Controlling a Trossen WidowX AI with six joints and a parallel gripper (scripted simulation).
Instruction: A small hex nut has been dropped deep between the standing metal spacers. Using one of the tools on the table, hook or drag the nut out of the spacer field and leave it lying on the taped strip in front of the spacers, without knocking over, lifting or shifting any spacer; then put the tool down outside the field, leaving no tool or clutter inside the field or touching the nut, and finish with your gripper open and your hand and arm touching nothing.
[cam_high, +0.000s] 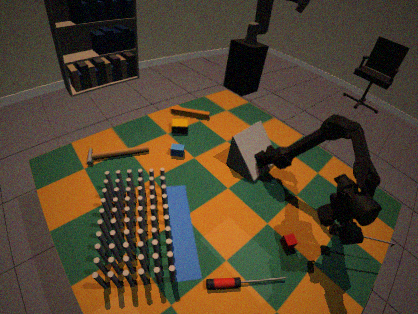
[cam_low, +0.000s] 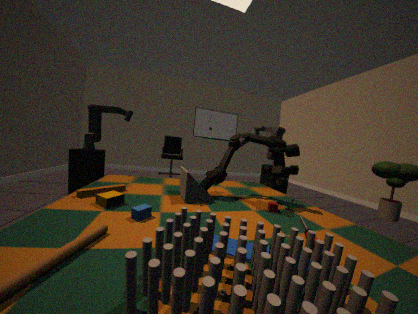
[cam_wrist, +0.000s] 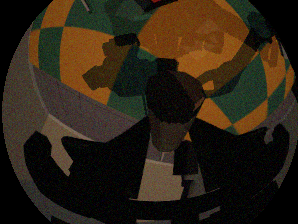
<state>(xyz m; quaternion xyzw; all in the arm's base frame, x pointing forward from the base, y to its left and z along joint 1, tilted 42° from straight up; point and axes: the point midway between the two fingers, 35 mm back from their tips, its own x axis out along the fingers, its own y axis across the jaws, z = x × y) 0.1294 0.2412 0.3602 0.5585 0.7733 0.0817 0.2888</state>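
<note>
Worktop (cam_high: 60, 200) carries the spacers (cam_high: 131, 220) along the edge opposite the arm (cam_high: 350, 135), with the strip (cam_high: 182, 235) just beside them. Near the red cube, the half-closed fingers (cam_high: 262, 159) pinch the thin metal rod. The nut is hidden, presumably among the spacers, well apart from the fingers across the strip.

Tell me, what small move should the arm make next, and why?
Probably keep the gripper shut and move toward the spacers: it is shut on the thin metal rod, which looks slim enough to pass between the standing metal spacers.
</note>
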